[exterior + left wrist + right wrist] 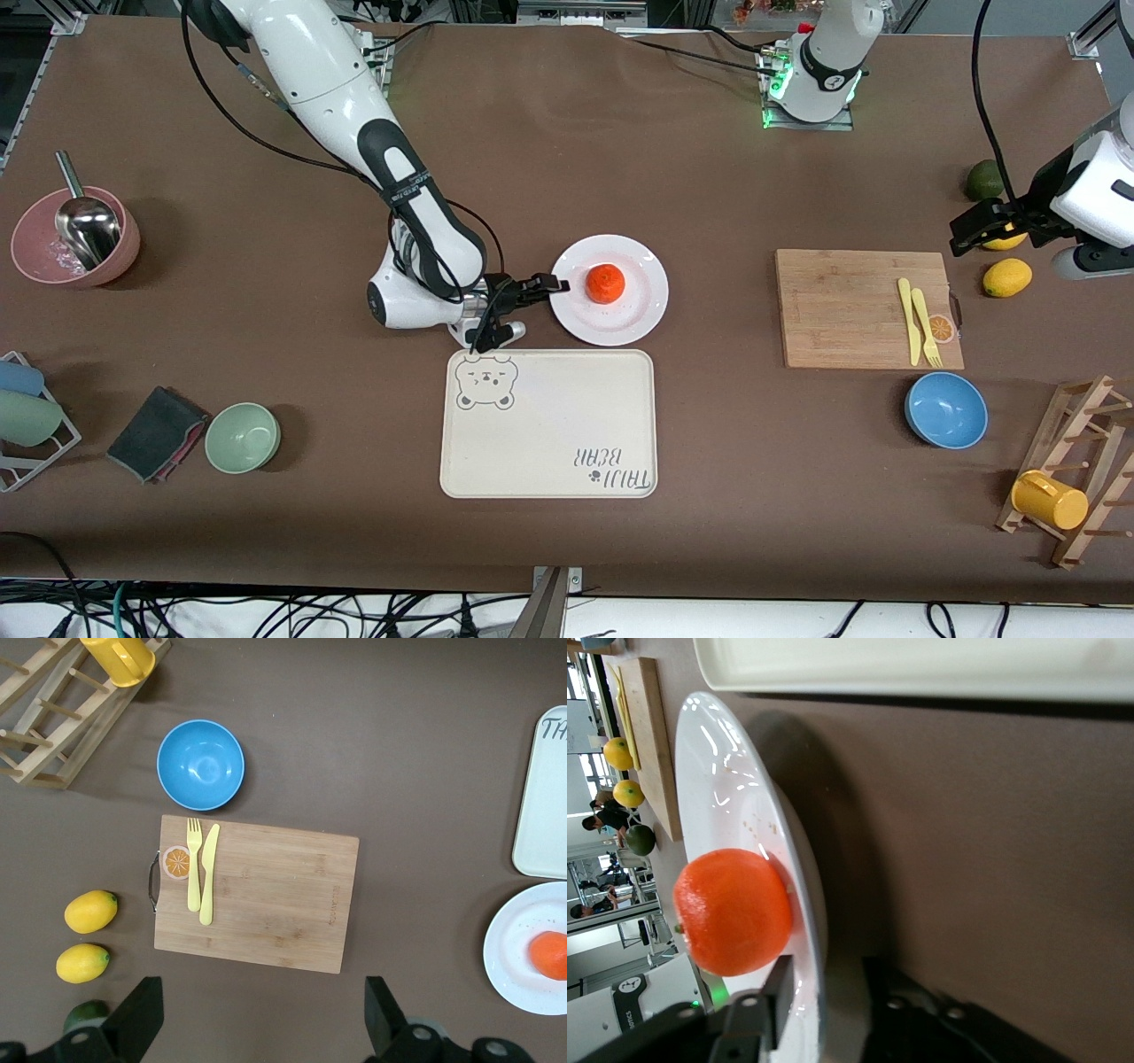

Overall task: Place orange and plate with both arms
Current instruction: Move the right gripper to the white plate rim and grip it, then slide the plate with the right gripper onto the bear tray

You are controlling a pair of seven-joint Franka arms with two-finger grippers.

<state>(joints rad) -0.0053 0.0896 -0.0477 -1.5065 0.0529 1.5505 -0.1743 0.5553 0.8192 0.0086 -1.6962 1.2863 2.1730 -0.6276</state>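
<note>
The orange [605, 283] [731, 912] sits on the white plate [633, 310] [718, 771] at the table's middle, just farther from the front camera than the bear tray. My right gripper [556, 285] [828, 970] lies low and sideways at the plate's edge toward the right arm's end. It is open, with the jaws narrowed around the rim. One finger [780, 992] lies over the plate's top and the other under it, and a gap still shows there. My left gripper [961, 235] [261, 1019] hangs open and holds nothing. It is over bare table by the lemons.
The cream bear tray [549, 425] lies close by the plate. A wooden board [850, 310] carries a yellow knife and fork. Lemons [1007, 277], a lime [983, 180], a blue bowl [946, 409], a mug rack [1063, 478], a green bowl [243, 437] and a pink bowl [75, 237] stand around.
</note>
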